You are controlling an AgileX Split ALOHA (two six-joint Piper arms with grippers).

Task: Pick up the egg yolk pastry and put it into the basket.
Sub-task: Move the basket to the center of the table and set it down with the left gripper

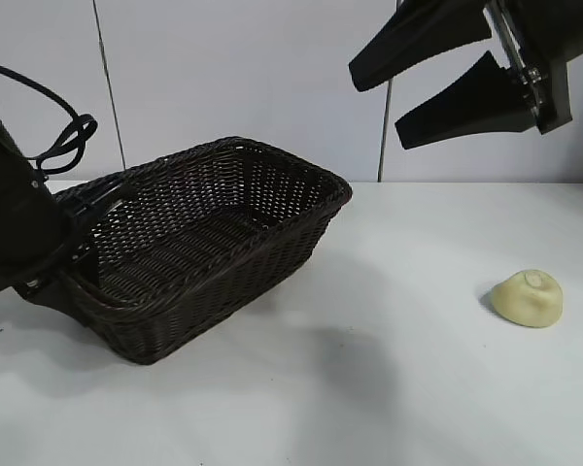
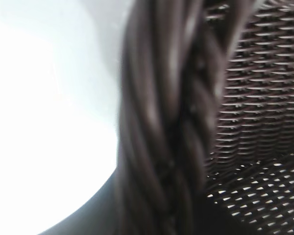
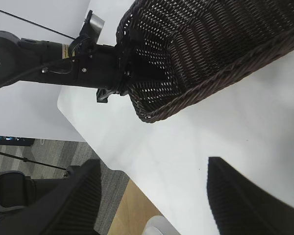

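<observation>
The egg yolk pastry (image 1: 530,297), a small pale yellow dome with a dimple, lies on the white table at the right. The dark brown wicker basket (image 1: 235,144) stands at the left; its braided rim (image 2: 161,122) fills the left wrist view. My left gripper (image 1: 76,243) is shut on the basket's left end wall, one finger inside and one outside, as the right wrist view (image 3: 125,73) shows. My right gripper (image 1: 377,105) is open and empty, high above the table, up and to the left of the pastry. The pastry is out of both wrist views.
The white table (image 1: 369,388) runs from the basket to the pastry. A pale wall stands behind it. In the right wrist view the table's edge (image 3: 103,161) drops to a wooden and grey floor, with the basket (image 3: 196,49) beyond.
</observation>
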